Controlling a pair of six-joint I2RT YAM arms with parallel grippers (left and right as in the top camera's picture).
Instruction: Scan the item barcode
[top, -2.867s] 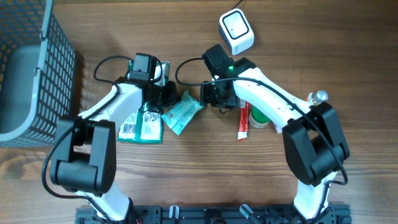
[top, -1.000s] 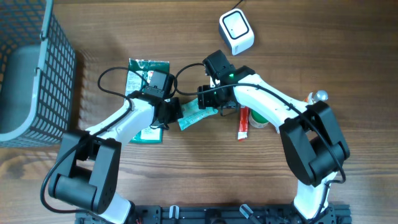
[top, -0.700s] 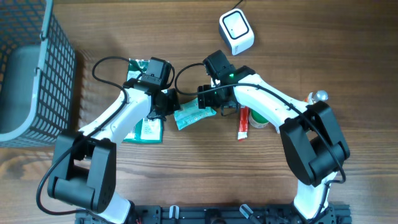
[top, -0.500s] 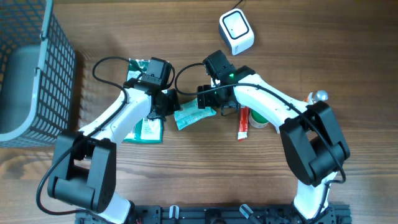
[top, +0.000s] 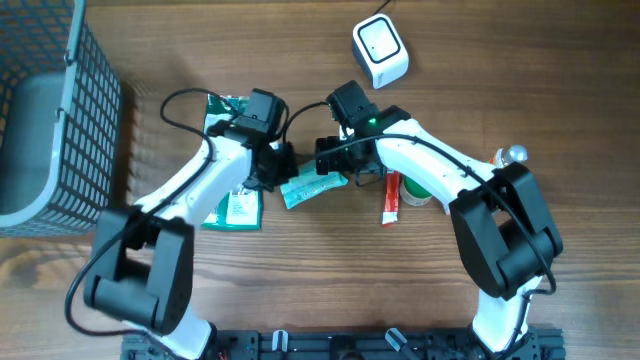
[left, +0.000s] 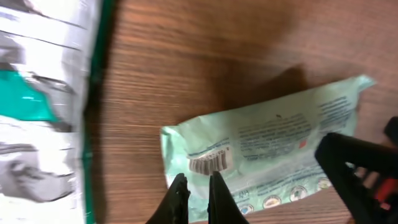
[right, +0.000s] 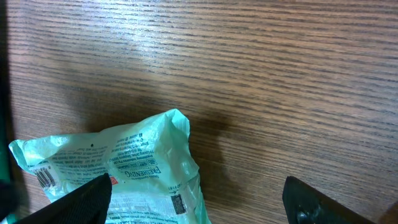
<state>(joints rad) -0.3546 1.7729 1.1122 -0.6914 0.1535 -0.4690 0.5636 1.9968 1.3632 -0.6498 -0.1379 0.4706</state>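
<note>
The pale-green crinkly plastic pouch (top: 312, 185) lies mid-way along the wooden counter (top: 300, 290) — light, limp, slippery, best taken by a sealed edge — where the left hand (left: 198, 198), pressed together, hovers empty over it near the barcode (left: 209, 163); the right hand (right: 196, 190) hangs spread.

Centre: packet (top: 312, 186) in pale mint green, printed with dark fine text and a small red mark. Barcode (left: 209, 163) in black stripes on white.
Left of it: pouch (top: 232, 208) in dark green and white, with teal patches.
Right: tube (top: 391, 200) in red.
At the top: scanner (top: 380, 50) in white with a grey face.
Far left: basket (top: 90, 120) in grey mesh.
Underneath: table (top: 300, 290) in mid-brown wood grain.
Left arm (top: 195, 185) and right arm (top: 430, 165) in white with black joints.
</note>
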